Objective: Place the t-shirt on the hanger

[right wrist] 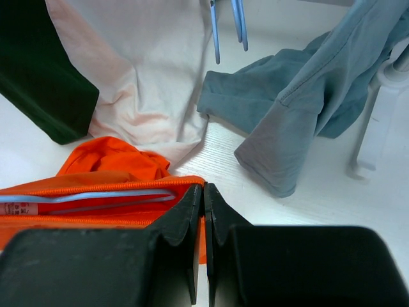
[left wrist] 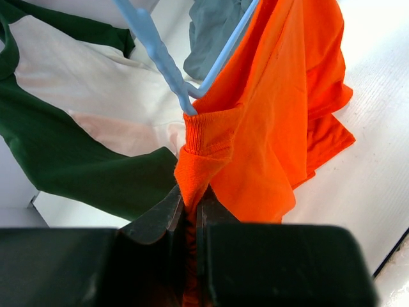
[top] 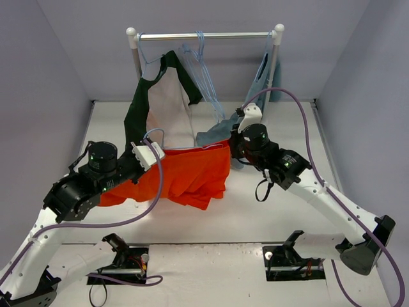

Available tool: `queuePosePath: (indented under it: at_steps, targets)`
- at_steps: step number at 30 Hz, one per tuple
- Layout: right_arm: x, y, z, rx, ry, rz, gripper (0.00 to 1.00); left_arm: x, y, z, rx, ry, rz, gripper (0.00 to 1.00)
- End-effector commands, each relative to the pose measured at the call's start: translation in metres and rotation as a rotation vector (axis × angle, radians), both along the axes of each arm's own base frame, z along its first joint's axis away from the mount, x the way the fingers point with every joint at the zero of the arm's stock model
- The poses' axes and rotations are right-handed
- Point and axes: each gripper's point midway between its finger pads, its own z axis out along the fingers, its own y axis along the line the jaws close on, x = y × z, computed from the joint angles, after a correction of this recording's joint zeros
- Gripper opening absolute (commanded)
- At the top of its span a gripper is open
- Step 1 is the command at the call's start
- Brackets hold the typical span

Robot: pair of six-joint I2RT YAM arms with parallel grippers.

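A: Where is the t-shirt (top: pixel 195 173) held?

B: It is stretched between the two sets of jaws, over the bench (top: pixel 255 217). The left jaws are clamped on a fold just under its ribbed edge. The right jaws are pressed together on a thin strip of its edge.

A: And the hanger (left wrist: pixel 156 54)?

B: One corner is lodged in the ribbed edge just beyond the left jaws.

A: What could go wrong?

B: If the cloth is drawn tighter, the thin strip may be lost from the right jaws, or the corner may be forced out. The green-and-white garment (top: pixel 167 102) beyond the left jaws could be snagged.
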Motion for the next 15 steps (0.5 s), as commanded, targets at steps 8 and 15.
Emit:
queuePosePath:
  at_steps: [8, 15]
  targets:
    - [0.01, 0.038, 0.069, 0.024, -0.132, 0.144, 0.0, 0.025, -0.031, 0.047, -0.085, -0.047, -0.027, 0.0]
    - [0.006, 0.068, 0.078, -0.003, -0.16, 0.219, 0.0, 0.029, -0.051, 0.065, -0.2, -0.081, -0.063, 0.0]
